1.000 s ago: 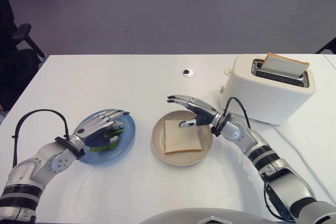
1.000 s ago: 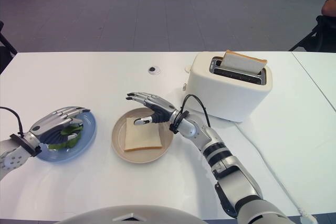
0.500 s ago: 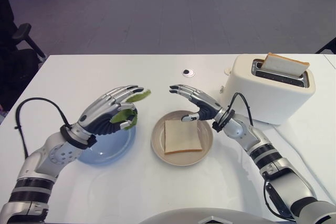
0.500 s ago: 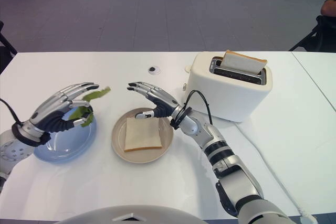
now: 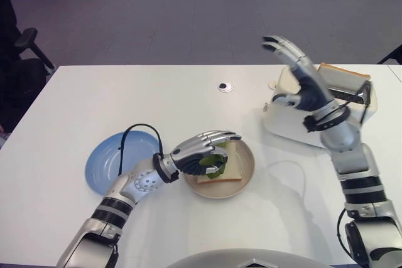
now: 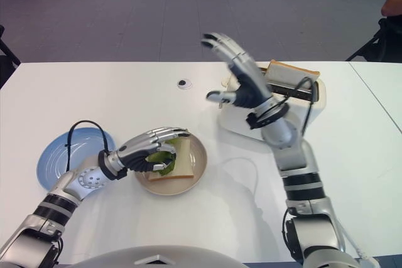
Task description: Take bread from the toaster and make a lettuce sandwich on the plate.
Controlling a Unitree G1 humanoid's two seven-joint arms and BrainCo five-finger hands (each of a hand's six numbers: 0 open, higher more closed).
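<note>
My left hand hovers over the beige plate, shut on a green lettuce leaf that hangs just above a slice of bread lying on that plate. The right hand is raised high and open in front of the white toaster, left of the second bread slice that sticks up from its slot. In the right eye view the lettuce sits under the left hand, and the right hand is beside the toaster's bread.
An empty blue plate lies left of the beige one. A small round black-and-white port is set in the table behind the plates. The toaster's white cable runs across the table to the front right.
The left hand carried the lettuce from over the blue plate rightward to above the bread on the beige plate. My right hand rose from beside the plate up to the toaster.
</note>
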